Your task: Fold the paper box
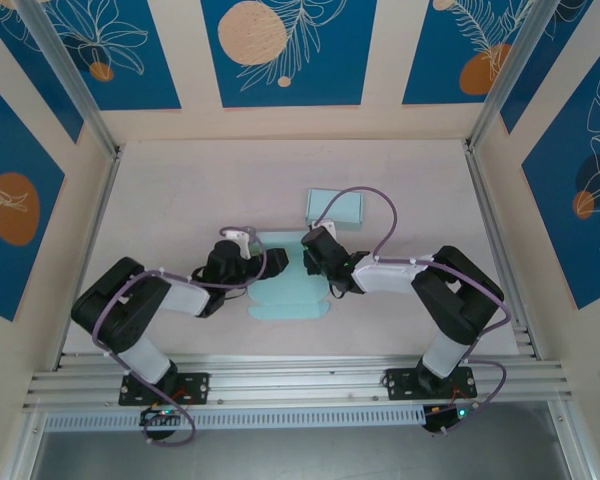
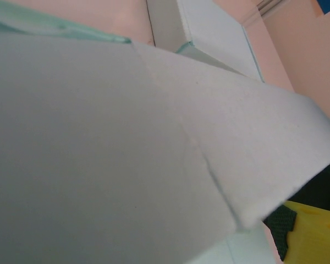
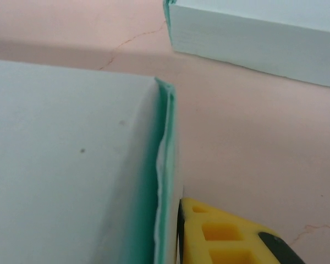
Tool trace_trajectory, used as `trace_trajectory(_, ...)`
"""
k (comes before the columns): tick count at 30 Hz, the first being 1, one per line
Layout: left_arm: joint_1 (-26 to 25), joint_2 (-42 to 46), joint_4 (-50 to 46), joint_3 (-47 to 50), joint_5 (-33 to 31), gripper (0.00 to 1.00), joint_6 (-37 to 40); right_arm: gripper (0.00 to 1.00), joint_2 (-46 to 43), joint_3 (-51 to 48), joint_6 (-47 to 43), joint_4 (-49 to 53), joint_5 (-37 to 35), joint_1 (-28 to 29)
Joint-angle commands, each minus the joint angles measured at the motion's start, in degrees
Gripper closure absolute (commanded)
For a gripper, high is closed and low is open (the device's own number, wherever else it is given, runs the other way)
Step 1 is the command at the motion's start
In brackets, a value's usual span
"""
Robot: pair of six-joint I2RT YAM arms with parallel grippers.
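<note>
Where the two arms meet at mid-table (image 1: 180, 190), we record one paper box (image 1: 285, 285), pale teal, lying mostly flat.
Item, left gripper (image 1: 250, 262): at the box's left edge, jaws spread wide. A white panel lies across its wrist view above one yellow finger (image 2: 313, 231); whether they touch we cannot tell.
Item, right gripper (image 1: 310, 250): at the box's upper right edge, pinching a raised doubled edge, its yellow fingertip (image 3: 220, 234) against the card.
Item, closed box (image 1: 335, 207): just behind, apart.
</note>
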State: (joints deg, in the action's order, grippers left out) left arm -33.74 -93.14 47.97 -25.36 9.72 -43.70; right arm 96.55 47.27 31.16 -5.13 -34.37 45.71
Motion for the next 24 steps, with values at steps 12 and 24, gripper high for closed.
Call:
trace_trajectory(12,-1.0,30.8,-33.0,-2.9,-3.1,0.0,10.5,0.81,0.8,1.0,1.9,1.3,0.4,1.0)
trace_trajectory(24,0.8,33.0,-46.6,-11.7,-9.4,0.0,27.2,0.81,0.4,1.1,1.6,2.1,0.0,1.3)
